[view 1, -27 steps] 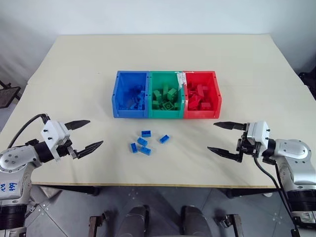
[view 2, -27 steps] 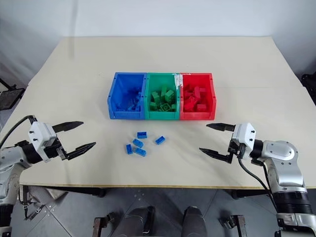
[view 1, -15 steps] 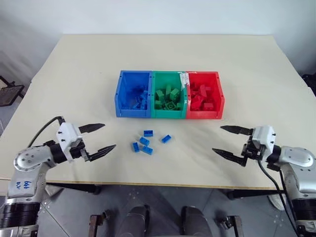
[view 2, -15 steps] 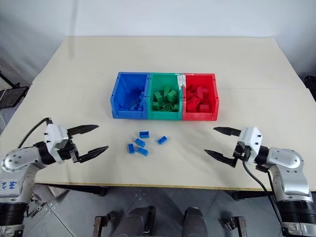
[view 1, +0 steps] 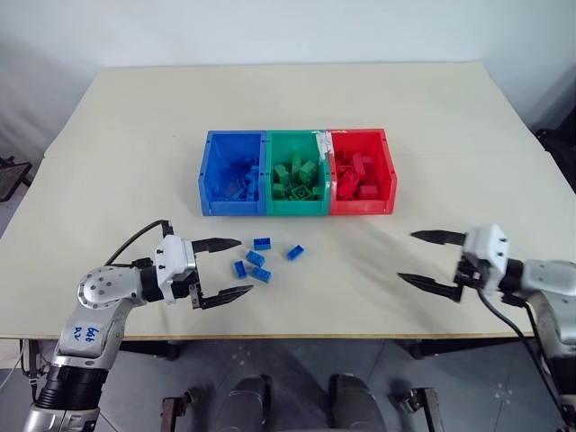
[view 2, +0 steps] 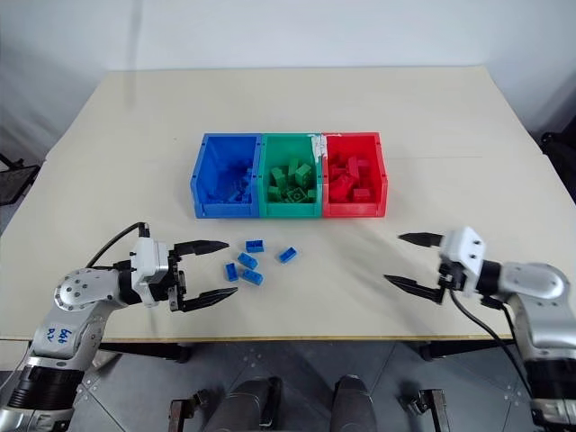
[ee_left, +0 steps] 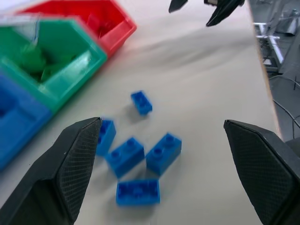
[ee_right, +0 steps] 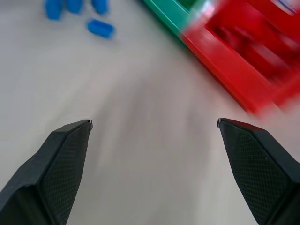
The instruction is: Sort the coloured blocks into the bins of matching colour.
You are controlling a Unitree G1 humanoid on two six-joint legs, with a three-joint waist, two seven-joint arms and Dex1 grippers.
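Several small blue blocks (view 1: 262, 259) lie loose on the table just in front of the bins, and also appear in the left wrist view (ee_left: 138, 192). The bins stand joined in a row: blue (view 1: 231, 206), green (view 1: 296, 207), red (view 1: 362, 206), each holding bricks of its own colour. My left gripper (view 1: 247, 265) is open and level with the table, its fingertips flanking the left edge of the block cluster without touching any block. My right gripper (view 1: 405, 256) hangs open and empty over bare table, right of the blocks and in front of the red bin.
The cream table (view 1: 135, 135) has wide free room around the bins and behind them. Its front edge runs just below both grippers. In the left wrist view the right gripper's fingertips (ee_left: 220, 11) show across the table.
My left gripper has swung right, from the table's left side up to the blue blocks. The right gripper has drifted slightly right, still open. The camera view has shifted a little.
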